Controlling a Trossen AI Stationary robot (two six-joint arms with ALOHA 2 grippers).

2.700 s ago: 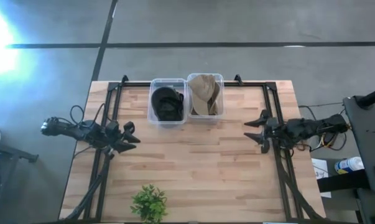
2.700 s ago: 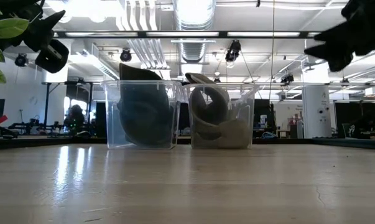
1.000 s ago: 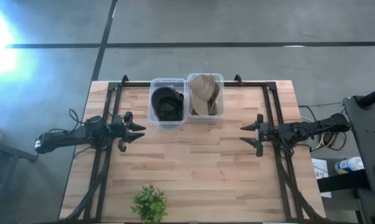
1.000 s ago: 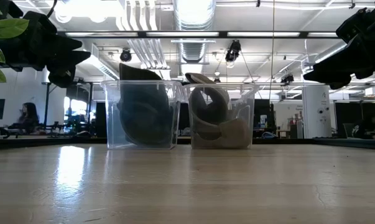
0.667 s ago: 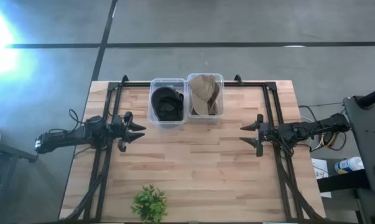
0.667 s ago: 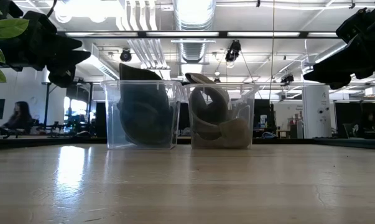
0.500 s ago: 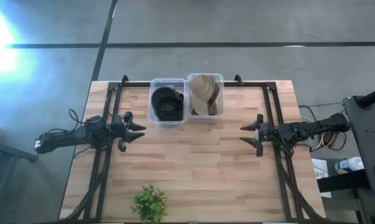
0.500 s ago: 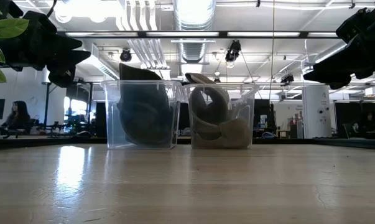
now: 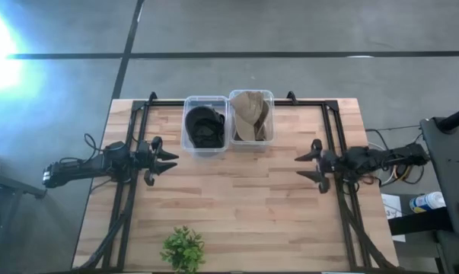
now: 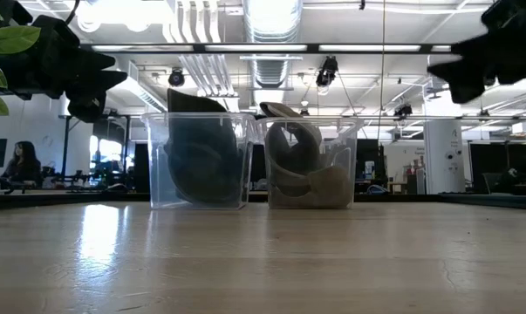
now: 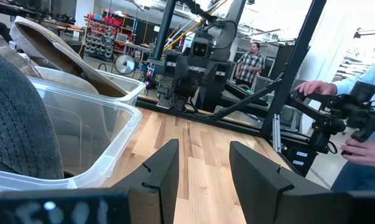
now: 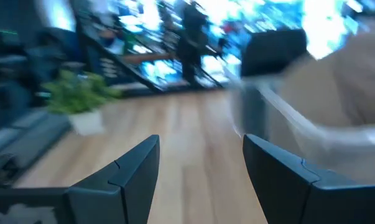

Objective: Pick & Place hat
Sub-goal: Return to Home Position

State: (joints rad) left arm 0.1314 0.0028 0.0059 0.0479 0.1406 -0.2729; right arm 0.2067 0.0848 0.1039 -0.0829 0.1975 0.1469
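Note:
A black hat (image 9: 204, 126) sits in the left clear bin (image 9: 188, 144) and a tan hat (image 9: 250, 115) in the right clear bin (image 9: 269, 141), both at the table's far edge. In the low view the black hat (image 10: 197, 161) and tan hat (image 10: 302, 170) stand on edge inside the bins. My left gripper (image 9: 170, 162) is open, in the air left of the bins; its wrist view shows its fingers (image 11: 164, 167) beside the black hat (image 11: 19, 118). My right gripper (image 9: 298, 167) is open, in the air right of the bins, pointing left across the table.
A small potted plant (image 9: 182, 249) stands at the table's near edge, left of centre. Black frame rails (image 9: 135, 152) run along both sides of the table. Bare wood (image 9: 237, 198) lies between the grippers. A person (image 11: 361, 118) stands beyond the table's right side.
My right gripper has stayed at about the same height and turned slightly, staying open on the right side of the table. The left gripper has moved sideways and down; both hats have kept still.

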